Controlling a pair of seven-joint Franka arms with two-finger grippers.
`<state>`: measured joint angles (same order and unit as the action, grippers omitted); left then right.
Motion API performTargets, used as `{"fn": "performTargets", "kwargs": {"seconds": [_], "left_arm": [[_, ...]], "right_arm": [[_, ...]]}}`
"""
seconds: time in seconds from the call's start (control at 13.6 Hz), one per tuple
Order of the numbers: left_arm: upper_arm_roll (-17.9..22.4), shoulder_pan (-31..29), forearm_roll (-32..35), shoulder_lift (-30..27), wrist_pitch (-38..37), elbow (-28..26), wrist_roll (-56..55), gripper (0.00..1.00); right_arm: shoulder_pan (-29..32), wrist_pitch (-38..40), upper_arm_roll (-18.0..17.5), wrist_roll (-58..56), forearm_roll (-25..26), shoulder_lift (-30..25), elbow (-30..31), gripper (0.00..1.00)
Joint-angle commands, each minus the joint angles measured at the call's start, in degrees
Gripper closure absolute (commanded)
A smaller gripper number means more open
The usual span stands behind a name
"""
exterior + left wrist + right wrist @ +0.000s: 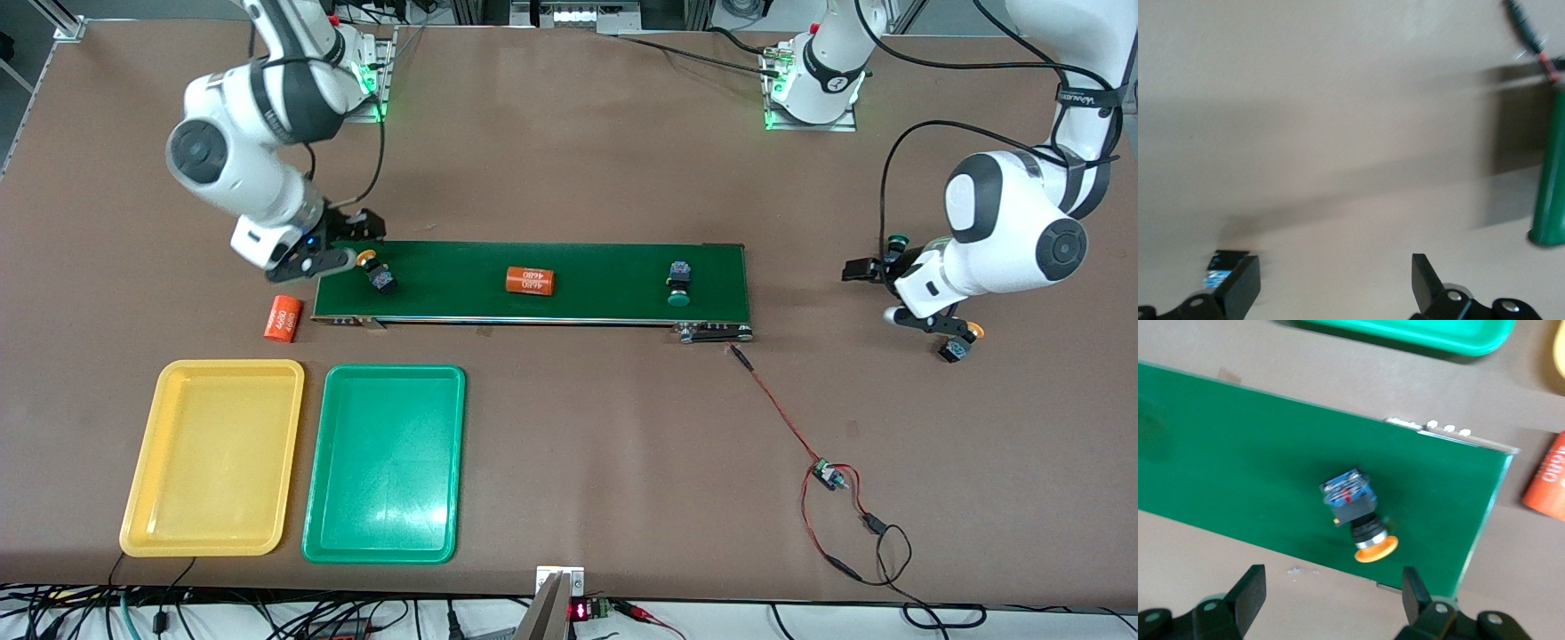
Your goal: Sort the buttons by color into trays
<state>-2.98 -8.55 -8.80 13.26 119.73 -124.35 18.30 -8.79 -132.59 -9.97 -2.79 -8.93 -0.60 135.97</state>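
Right wrist view shows your right hand (1328,597) open, empty, over the yellow button (1355,513) near the belt's (1238,453) end. Close on it next; your left hand (1335,287) waits open, empty.

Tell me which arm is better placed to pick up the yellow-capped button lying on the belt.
The right arm. Its open right gripper is at the yellow-capped button on the belt, close to the yellow tray. The left gripper waits off the belt's end.

The left wrist view is smeared with blur. A button (1221,269) shows only as a blue-black corner beside one finger (1241,288). The belt (1549,180) is cut by the edge. In the front view, the left arm partly hides a green-capped button (895,242) and another (958,342).
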Motion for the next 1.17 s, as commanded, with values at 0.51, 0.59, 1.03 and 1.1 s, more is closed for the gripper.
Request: {"fn": "performTargets", "kwargs": {"seconds": [0.51,0.59,1.03,1.1], "left_arm": [[-0.89,-10.17,6.6,-0.69,4.1,-5.99,12.46,0.0],[-0.89,-10.61,6.69,-0.69,5.59,-7.21,12.98,0.0],[-0.89,-12.9,6.69,0.54,14.13,-12.85,21.5,0.0],[-0.89,-12.9,6.69,0.62,14.65,-12.93,21.95,0.0]], "right_arm": [[10.2,-14.18,-2.95,-22.17,0.41,1.82,6.59,0.12],[10.2,-15.06,-2.95,-22.08,0.32,2.61,6.5,0.12],[10.02,-16.03,-2.95,-17.16,-0.38,5.08,6.42,0.17],[10.02,-16.47,-2.95,-17.16,-0.38,5.52,6.42,0.2]]}}
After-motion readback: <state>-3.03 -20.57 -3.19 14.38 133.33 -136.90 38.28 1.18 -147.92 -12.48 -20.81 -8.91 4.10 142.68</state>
